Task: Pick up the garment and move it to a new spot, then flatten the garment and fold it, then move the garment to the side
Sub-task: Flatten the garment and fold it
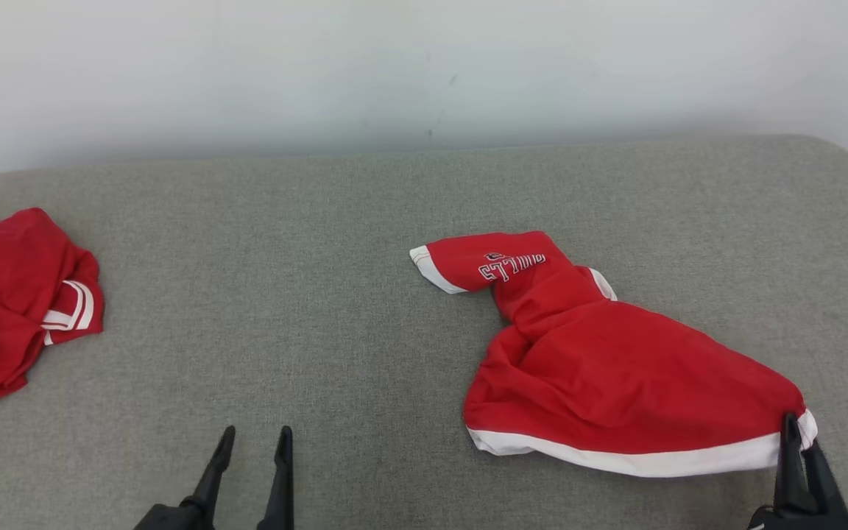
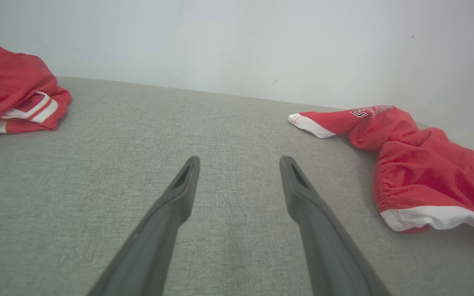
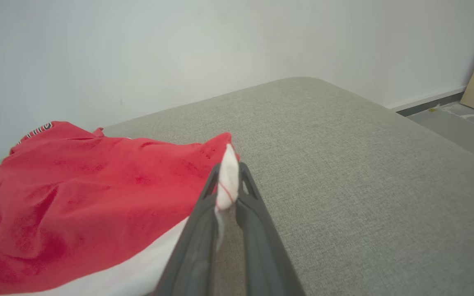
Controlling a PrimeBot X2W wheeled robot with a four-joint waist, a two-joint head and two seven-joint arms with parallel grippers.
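The red garment [image 1: 615, 368] lies crumpled on the right half of the grey cushion [image 1: 321, 294], with its white hem toward the cushion's front. The right gripper [image 1: 792, 427] pinches the hem's corner at the cushion's front right, closed tight on the cloth. The left gripper [image 1: 257, 434] sits at the cushion's front, spread wide and empty, and a second red cloth [image 1: 12, 302] lies at the cushion's left edge.

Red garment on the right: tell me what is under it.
The red garment lies crumpled on the grey cushion, which shows all around it. Whatever is beneath its folds is covered. Its white-hemmed corner is pinched in the right end effector.
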